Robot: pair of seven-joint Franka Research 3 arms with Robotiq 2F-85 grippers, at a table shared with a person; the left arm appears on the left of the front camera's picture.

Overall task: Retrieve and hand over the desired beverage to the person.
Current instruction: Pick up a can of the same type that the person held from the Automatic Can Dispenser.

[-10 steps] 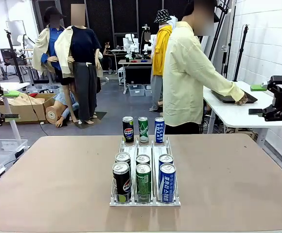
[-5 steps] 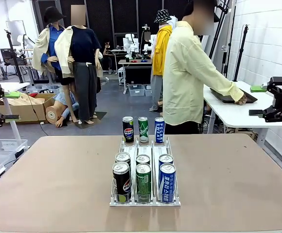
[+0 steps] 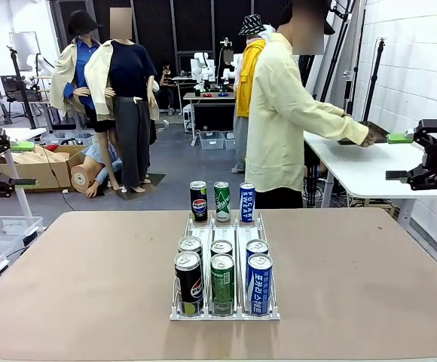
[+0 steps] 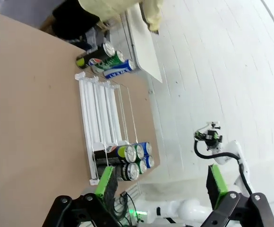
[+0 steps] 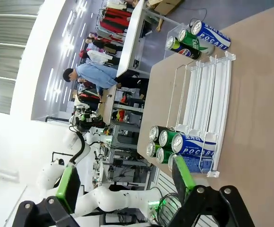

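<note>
A clear wire rack [image 3: 224, 226] in the middle of the table holds drink cans in three lanes: black Pepsi cans [image 3: 188, 282] on the left, green cans [image 3: 222, 283] in the middle, blue Pocari cans [image 3: 259, 283] on the right. One more of each stands at the far end [image 3: 222, 201]. The person [image 3: 279, 121] in the pale-yellow shirt stands beyond the table, turned toward a side table, one hand [image 3: 365, 137] on a dark flat object. My left gripper [image 3: 22, 163] hangs open at the far left, off the table. My right gripper [image 3: 396, 156] hangs open at the far right.
The white side table [image 3: 362, 173] stands behind my right gripper. The left wrist view has the rack [image 4: 104, 118] sideways beyond my left gripper [image 4: 160, 184]. The right wrist view has the rack [image 5: 203, 99] beyond my right gripper [image 5: 126, 184]. Boxes lie on the floor at left [image 3: 38, 166].
The person has straightened up and lifted the hand with the dark flat object higher over the side table. Both grippers and the cans stay as they were.
</note>
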